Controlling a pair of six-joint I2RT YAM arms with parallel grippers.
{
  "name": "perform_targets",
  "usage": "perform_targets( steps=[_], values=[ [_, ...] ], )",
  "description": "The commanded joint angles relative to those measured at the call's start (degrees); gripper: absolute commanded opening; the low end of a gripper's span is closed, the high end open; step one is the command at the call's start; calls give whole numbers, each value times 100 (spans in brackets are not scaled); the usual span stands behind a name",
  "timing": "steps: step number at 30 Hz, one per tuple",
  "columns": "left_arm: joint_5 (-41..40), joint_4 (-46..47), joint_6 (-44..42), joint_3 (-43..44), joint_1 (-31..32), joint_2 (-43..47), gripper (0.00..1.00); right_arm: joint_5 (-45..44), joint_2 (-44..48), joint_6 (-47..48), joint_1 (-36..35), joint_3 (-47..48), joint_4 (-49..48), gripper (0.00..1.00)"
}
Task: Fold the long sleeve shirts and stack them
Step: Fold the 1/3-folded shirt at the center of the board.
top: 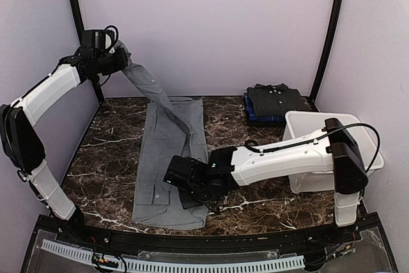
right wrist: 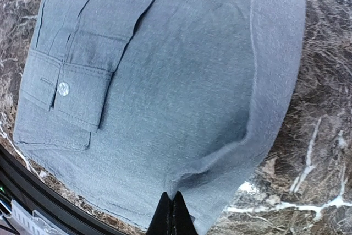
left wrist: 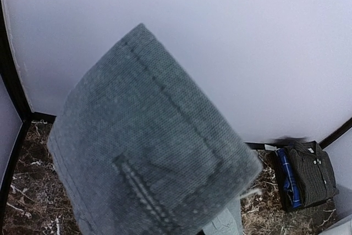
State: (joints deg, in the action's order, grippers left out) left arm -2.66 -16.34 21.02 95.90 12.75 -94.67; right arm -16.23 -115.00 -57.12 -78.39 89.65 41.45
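**Grey shirt** (top: 160, 158) spread lengthwise on the bench (top: 108, 139), left of centre. Left gripper (top: 120, 55), raised at far left, is clamped on one sleeve (top: 144, 81), which is drawn up taut. Right gripper (right wrist: 171, 213), low at the shirt's near right edge, has its fingers together, apparently pinching puckered cloth. Folded shirts (top: 276, 101) are stacked far right, beside the white tub (top: 313, 114).

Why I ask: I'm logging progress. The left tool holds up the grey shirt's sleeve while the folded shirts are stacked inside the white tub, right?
No. The folded shirts sit outside the white tub, beyond it, as the top view shows. The left tool does hold up the grey shirt's sleeve.
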Motion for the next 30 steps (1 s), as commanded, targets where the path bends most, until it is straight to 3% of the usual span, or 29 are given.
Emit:
perform_targets(
  steps=[1, 10, 30],
  values=[
    [-85, 190, 48, -314, -150, 212, 0, 581, -105, 342, -11, -47, -701, 0],
    [-213, 236, 79, -457, -311, 152, 0, 1358, -67, 322, 193, -593, -1734, 0],
    [-442, 283, -44, -209, -408, 187, 1, 1741, -197, 489, 311, -323, -1707, 0]
  ],
)
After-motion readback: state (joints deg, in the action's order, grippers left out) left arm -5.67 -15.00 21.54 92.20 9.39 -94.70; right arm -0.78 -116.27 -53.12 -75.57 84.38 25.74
